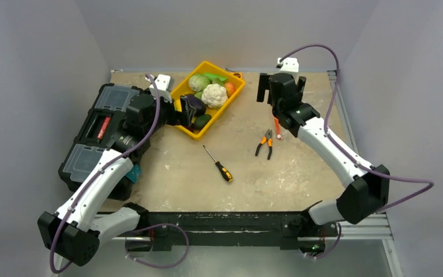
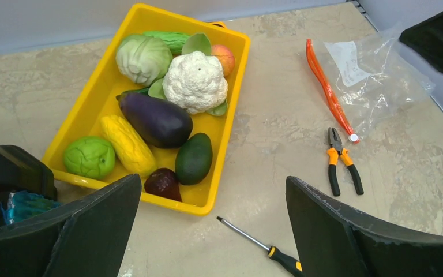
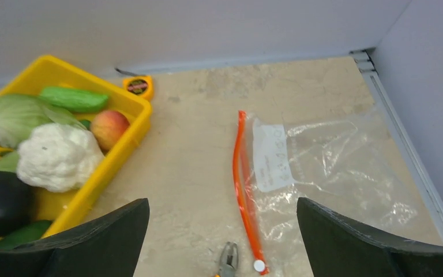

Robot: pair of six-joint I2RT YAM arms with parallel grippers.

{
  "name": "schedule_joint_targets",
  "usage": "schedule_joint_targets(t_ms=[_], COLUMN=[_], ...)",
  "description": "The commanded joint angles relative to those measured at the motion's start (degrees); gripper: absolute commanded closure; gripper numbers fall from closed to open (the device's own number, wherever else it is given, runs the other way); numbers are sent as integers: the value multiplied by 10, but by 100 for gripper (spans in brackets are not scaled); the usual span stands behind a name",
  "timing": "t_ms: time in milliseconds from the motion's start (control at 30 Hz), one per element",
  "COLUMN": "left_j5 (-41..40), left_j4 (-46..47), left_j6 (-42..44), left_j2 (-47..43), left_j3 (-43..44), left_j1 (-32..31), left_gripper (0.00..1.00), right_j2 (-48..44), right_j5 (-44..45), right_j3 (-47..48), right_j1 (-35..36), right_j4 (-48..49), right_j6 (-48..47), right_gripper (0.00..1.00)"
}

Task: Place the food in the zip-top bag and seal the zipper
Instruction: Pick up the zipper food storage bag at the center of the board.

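Item: yellow tray, far-left area of the table, taken as reference. Contents, all food and all inside its walls: pale green cabbage at the far end; white cauliflower beside it; orange-red fruit in the far right corner; purple eggplant across the middle; yellow corn, green lime and dark green avocado at the near end. Zip-top bag: well to the right of the tray, lying flat on the table, apparently empty. Its zipper runs along the edge facing the tray; whether the mouth is parted or sealed cannot be told. Left gripper: hovering over the tray's near edge, fingers spread wide, nothing between them. Right gripper: above the gap between tray and bag, fingers likewise spread wide, empty. Non-task items: pliers between tray and bag, by the zipper's near end; screwdriver just off the tray's near right corner. Status: no step completed. Outstanding: opening the bag, moving every piece across from the tray, closing the zipper.
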Motion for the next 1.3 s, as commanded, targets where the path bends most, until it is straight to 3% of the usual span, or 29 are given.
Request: schedule_joint_targets(t_ms=[0, 133, 300, 433, 633, 867, 1267], left_j5=[-14, -34, -61, -100, -104, -76, -30], left_j4=[9, -12, -50, -62, -58, -54, -51], left_j6=[31, 17, 6, 8, 10, -3, -33], left_j2=[-11, -16, -16, -23, -28, -20, -1], left_j3=[33, 44, 58, 61, 56, 55, 56], left_j1=[-3, -3, -3, -2, 11, 30, 66], left_gripper=[4, 4, 5, 5, 5, 5, 6], right_j2=[52, 111, 310, 408, 459, 542, 561], right_j5=[63, 66, 143, 218, 241, 357, 388], right_j3=[30, 41, 215, 295, 317, 371, 330], right_j1=[-2, -1, 6, 33, 53, 46, -15], right_j4=[-64, -47, -241, -302, -260, -288, -191], right_j6=[7, -43, 26, 69, 46, 39, -40], right_gripper=[1, 1, 1, 1, 1, 4, 22])
